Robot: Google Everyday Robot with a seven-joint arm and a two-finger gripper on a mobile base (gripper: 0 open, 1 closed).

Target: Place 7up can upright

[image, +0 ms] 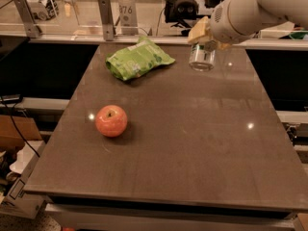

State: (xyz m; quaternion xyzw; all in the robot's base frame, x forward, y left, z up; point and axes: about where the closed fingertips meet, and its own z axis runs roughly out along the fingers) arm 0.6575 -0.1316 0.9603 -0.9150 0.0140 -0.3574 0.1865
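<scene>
The 7up can is a small silver can with shiny ends. It hangs nearly upright just above the far right part of the dark table. My gripper comes in from the upper right on a white arm and is shut on the can's top part. Its tan fingers show above the can.
A green crinkled snack bag lies at the back of the table, left of the can. A red apple sits at the left middle. A rail with metal brackets and clutter runs behind the table's far edge.
</scene>
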